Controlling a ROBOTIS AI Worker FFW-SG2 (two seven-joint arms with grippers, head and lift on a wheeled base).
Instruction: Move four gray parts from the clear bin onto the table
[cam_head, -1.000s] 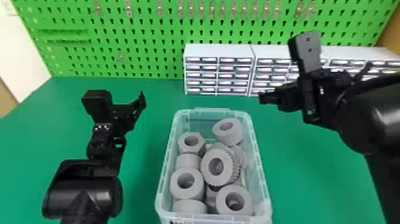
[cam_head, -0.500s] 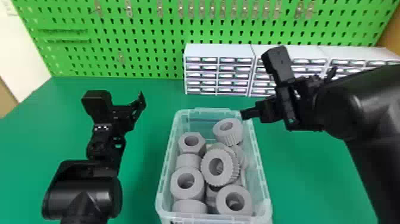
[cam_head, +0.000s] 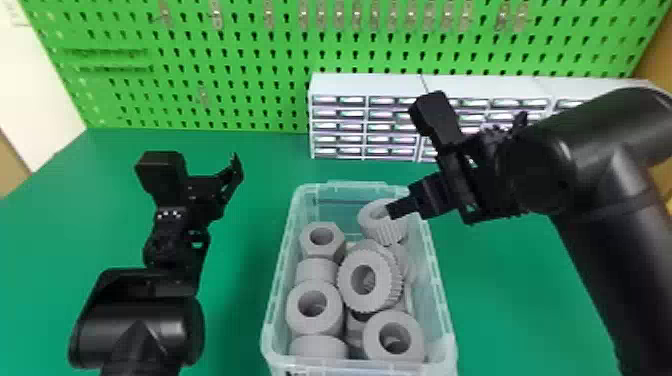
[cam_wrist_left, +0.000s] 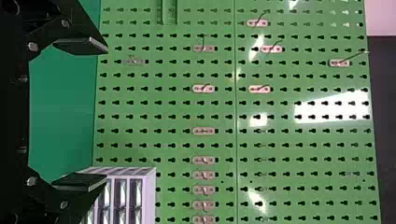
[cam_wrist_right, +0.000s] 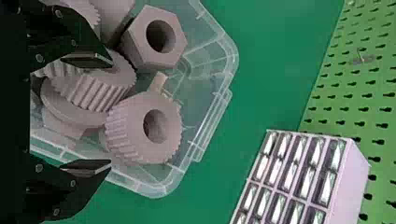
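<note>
The clear bin (cam_head: 276, 280) stands on the green bench (cam_head: 510, 300), its near end toward the bench's near edge; gray parts are heaped inside it. A hexagonal part (cam_head: 336, 245) sits by the bin's far left corner; a ribbed ring (cam_head: 387, 234) leans, tilted, by the far right corner; a larger toothed ring (cam_head: 349, 282) lies tilted on others in the middle; a smooth ring (cam_head: 322, 327) is along the left edge; another round part (cam_head: 320, 348) is in the near left corner, and a thick ring (cam_head: 372, 342) in the near right one.

The right gripper (cam_head: 400, 209) reaches in from the right, its fingertips over the bin's far right corner, above the ribbed ring; its fingers (cam_wrist_right: 91, 165) are spread well apart; whether they touch that ring, I cannot tell. The left gripper (cam_head: 235, 172) is parked over the bench, off the bin's far left corner; its fingers (cam_wrist_left: 81, 181) are spread wide too. White drawer units (cam_head: 367, 85) stand along the bench's back edge; a green pegboard (cam_head: 250, 55) rises behind them.
</note>
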